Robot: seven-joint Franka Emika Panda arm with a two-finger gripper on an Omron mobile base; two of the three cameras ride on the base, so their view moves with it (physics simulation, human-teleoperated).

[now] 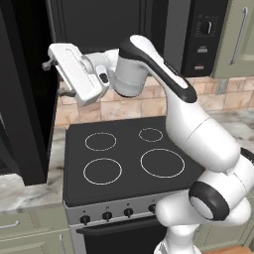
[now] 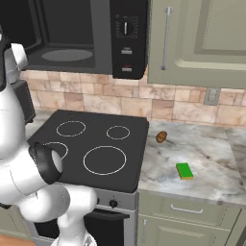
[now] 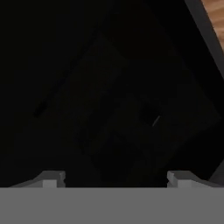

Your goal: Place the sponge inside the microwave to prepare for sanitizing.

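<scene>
Meanwhile, hand raised high and swung far left of the stove [image 1: 124, 158], gripper [image 3: 113, 177] aimed at a dark surface, probably the swung-out microwave door, judging by the open cavity seen from the right base view. Finger tips [image 3: 52, 178] set well apart at the bottom of the hand view, nothing between them, so gripper spread and empty. Likely posed there for door handling, not for a pickup, since well apart from the sponge. Microwave [image 2: 72, 38] mounted above the stove, door out of the way, grey interior and round plate exposed, control panel with dial at its right side. Sponge [image 2: 184, 170] lying flat on the marble desk [image 2: 211, 158] right of the stove, near the front edge: a small rectangular block, bright green on top, a thin yellow layer just showing at its lower edge. Small brown roundish object [image 2: 161, 137] between sponge and stove, closer to the backsplash, not touching either. Sponge not yet grasped; a long reach rightward and down apparently required next.
</scene>
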